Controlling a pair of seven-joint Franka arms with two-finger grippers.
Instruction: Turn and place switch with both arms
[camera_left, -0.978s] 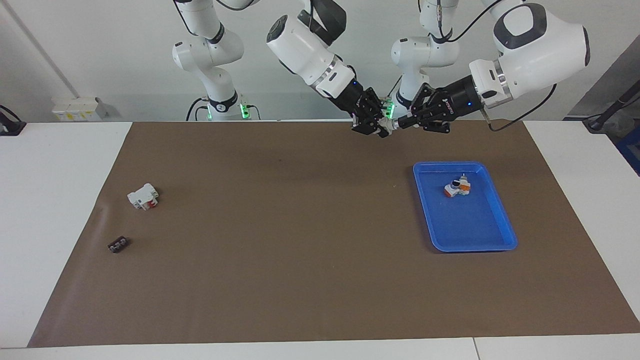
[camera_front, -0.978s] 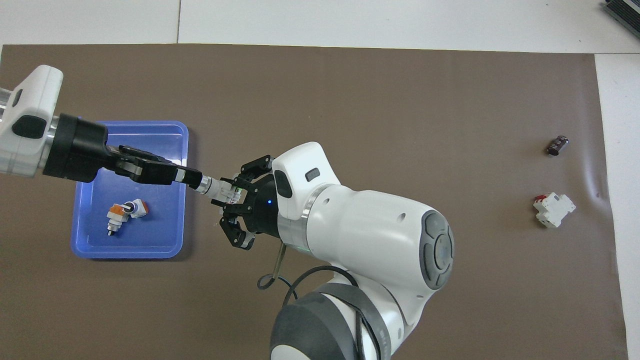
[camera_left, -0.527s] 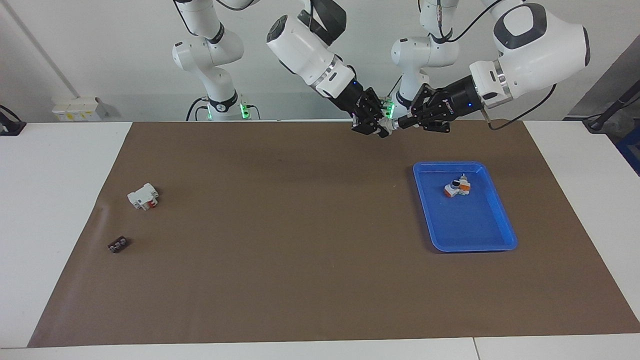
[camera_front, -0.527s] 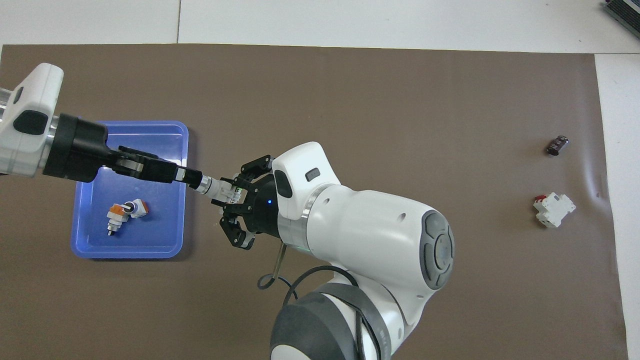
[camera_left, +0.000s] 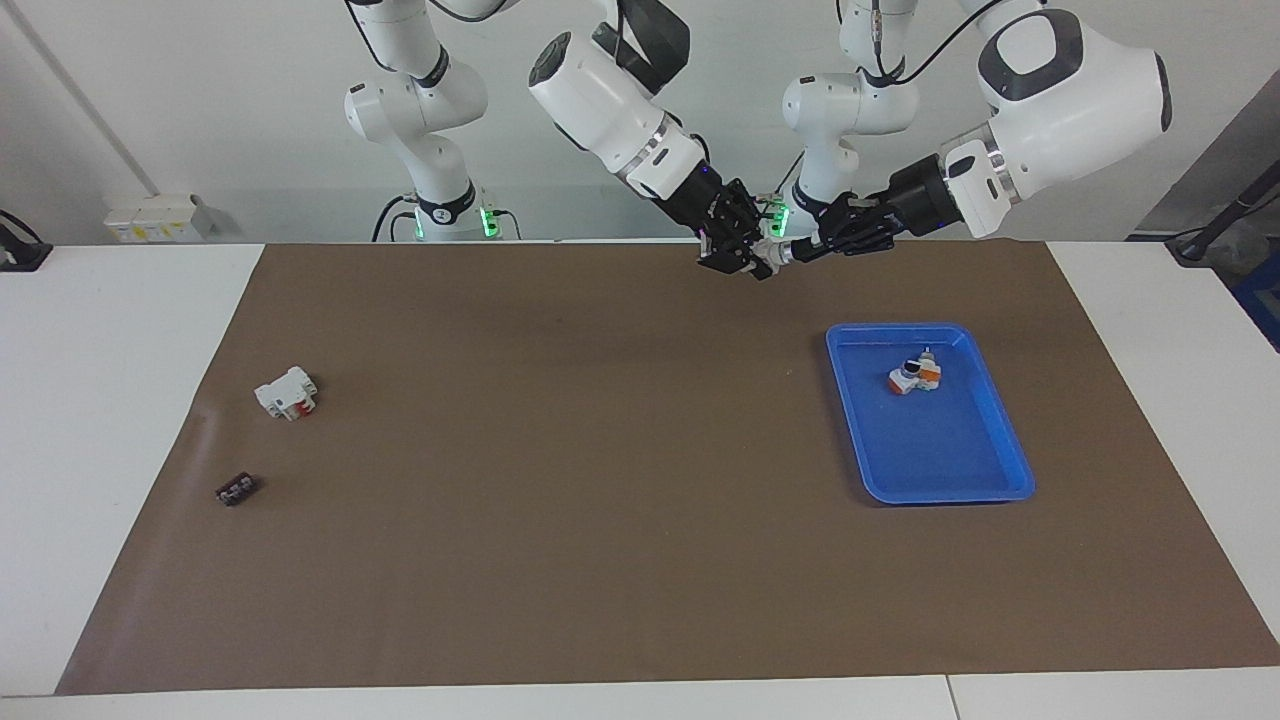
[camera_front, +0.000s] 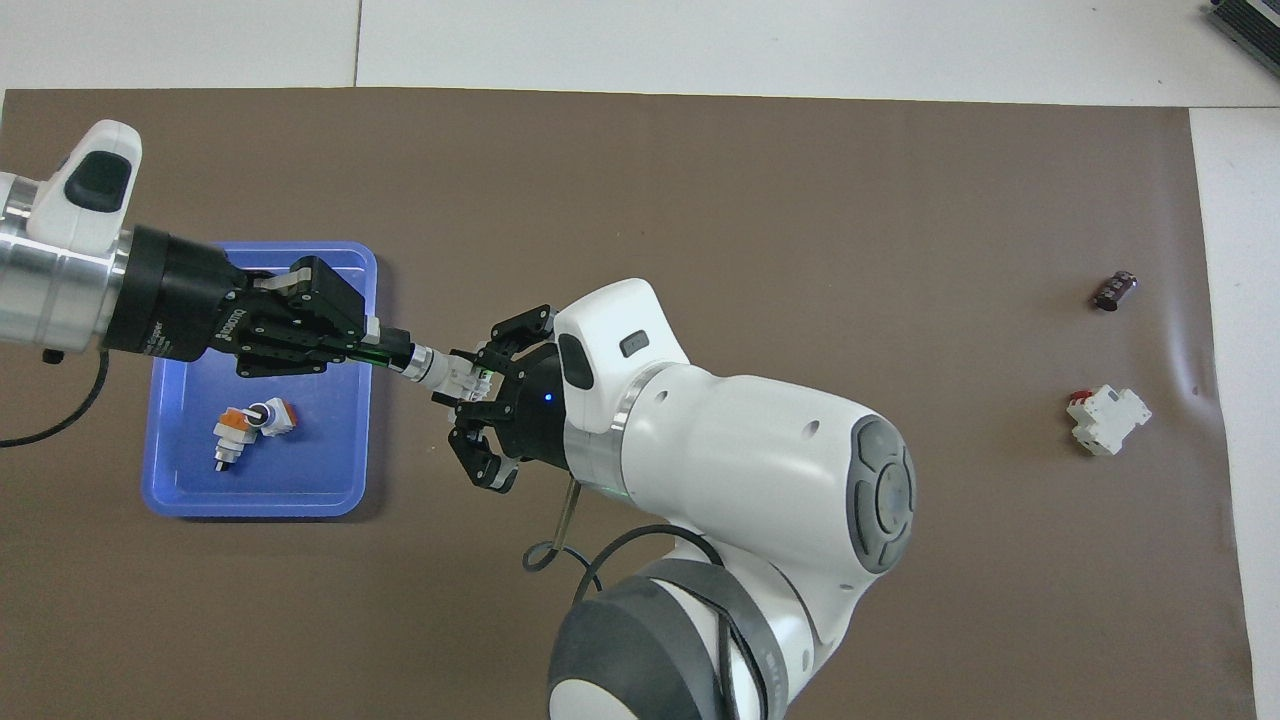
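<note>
The switch is a tiny white-grey oblong held in the air between both grippers, over the brown mat near the robots. It also shows in the overhead view. My left gripper is shut on its end toward the blue tray; in the overhead view its finger linkage lies flat to the camera. My right gripper is shut on the switch's other end and also shows in the overhead view. The big right arm hides the mat under it.
A blue tray at the left arm's end holds a white-and-orange part. A blocky white part with a red patch and a small black part lie at the right arm's end.
My left wrist has rolled about its own axis, turning its gripper on the switch. The right gripper and the switch have shifted slightly. Things on the table have not moved.
</note>
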